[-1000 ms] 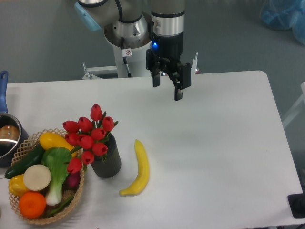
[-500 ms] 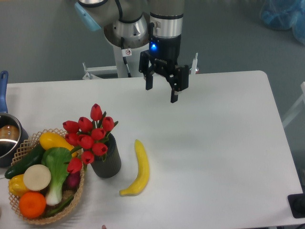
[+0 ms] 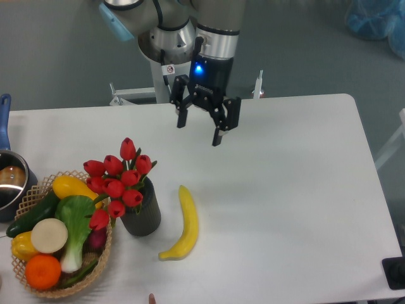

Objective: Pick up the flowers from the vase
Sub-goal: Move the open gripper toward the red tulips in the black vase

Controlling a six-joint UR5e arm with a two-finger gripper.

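Note:
The flowers [image 3: 117,180], a bunch of red tulip buds with green leaves, stand in the vase [image 3: 143,214], a dark grey cylindrical cup left of centre on the white table. My gripper [image 3: 199,132] hangs above the table near the back edge, up and to the right of the flowers and well apart from them. Its two dark fingers are spread wide with nothing between them.
A yellow banana [image 3: 184,224] lies just right of the vase. A wicker basket [image 3: 101,263] of produce touches the flowers' left side. A steel pot with a blue handle [image 3: 7,180] sits at the left edge. The robot base [image 3: 163,47] stands behind the table.
The gripper has moved left and slightly down towards the flowers, and its fingers are still spread wide. Flowers, vase and banana have not moved.

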